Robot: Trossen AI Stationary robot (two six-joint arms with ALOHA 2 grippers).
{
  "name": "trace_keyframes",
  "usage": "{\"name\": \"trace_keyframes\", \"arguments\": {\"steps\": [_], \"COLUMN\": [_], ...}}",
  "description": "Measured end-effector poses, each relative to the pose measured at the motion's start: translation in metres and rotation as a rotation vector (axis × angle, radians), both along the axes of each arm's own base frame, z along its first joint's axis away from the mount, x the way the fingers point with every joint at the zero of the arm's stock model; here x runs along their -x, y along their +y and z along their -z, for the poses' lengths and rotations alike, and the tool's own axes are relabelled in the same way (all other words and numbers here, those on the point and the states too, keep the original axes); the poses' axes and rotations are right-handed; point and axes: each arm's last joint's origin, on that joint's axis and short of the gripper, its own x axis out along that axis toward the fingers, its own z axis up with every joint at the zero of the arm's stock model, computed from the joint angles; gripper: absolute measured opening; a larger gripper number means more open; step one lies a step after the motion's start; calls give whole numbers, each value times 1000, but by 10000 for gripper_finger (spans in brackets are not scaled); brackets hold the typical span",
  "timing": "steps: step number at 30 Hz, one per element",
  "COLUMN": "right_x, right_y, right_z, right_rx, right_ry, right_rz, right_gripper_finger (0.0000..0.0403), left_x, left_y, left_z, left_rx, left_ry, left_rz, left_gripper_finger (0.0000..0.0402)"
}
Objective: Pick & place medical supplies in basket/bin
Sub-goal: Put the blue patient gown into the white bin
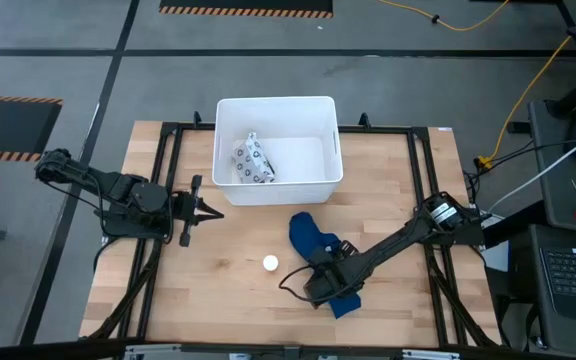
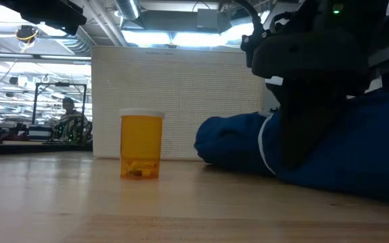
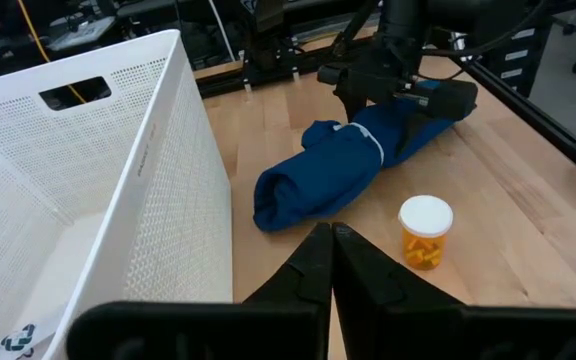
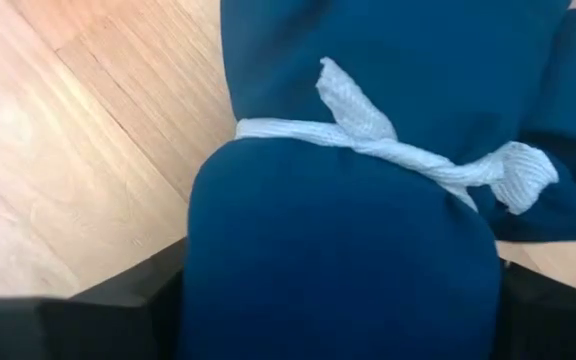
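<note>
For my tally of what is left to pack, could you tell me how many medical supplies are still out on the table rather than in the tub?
2: the blue cloth bundle lies under the right gripper, and the small pill bottle stands just beside it. A patterned packet already lies in the tub.

Soft matt cloth bundle point(image 4: 368, 150) (woven white band point(image 4: 388, 150)); pale wood table point(image 1: 228, 280).

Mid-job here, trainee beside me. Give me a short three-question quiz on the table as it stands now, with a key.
1. True or false: the patterned packet lies inside the white tub.
2. Which gripper straddles the blue cloth bundle? A left B right
3. Fill in: the small amber bottle has a ____ cap.

Key: 1 true. 2 B; the right gripper has a finger on either side of it, while the left gripper waits shut beside the tub. 3 white.
</note>
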Motion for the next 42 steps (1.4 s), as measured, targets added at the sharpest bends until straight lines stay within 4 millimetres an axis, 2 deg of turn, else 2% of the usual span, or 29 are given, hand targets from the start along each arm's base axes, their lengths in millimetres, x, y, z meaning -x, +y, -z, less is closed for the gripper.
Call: {"name": "trace_keyframes", "arguments": {"steps": [7, 13, 18, 24, 28, 32, 37, 42], "right_x": [1, 4, 8, 18, 27, 41, 51, 55], "right_y": [0, -1, -2, -7, -6, 3, 15, 17], "right_z": [-2, -13, -29, -60, -79, -92, -96, -79], "right_rx": [-5, -21, -29, -18, 48, 134, 166, 165], "right_ry": [6, -9, -29, -68, -119, -167, -190, -199], "right_rz": [0, -2, -37, -111, -185, -247, -316, -322], "right_gripper_finger": [224, 196, 194, 193, 193, 193, 193, 193], "left_x": [0, 0, 0, 0, 0, 0, 0, 0], "left_y": [0, 0, 0, 0, 0, 0, 0, 0], "left_z": [0, 0, 0, 0, 0, 1, 1, 1], "left_rx": [0, 0, 0, 0, -1, -3, -2, -1], "left_ry": [0, 0, 0, 0, 3, 8, 7, 7], "left_rz": [0, 0, 0, 0, 0, 0, 0, 0], "left_gripper_finger": [8, 2, 5, 12, 11, 6, 4, 6]}}
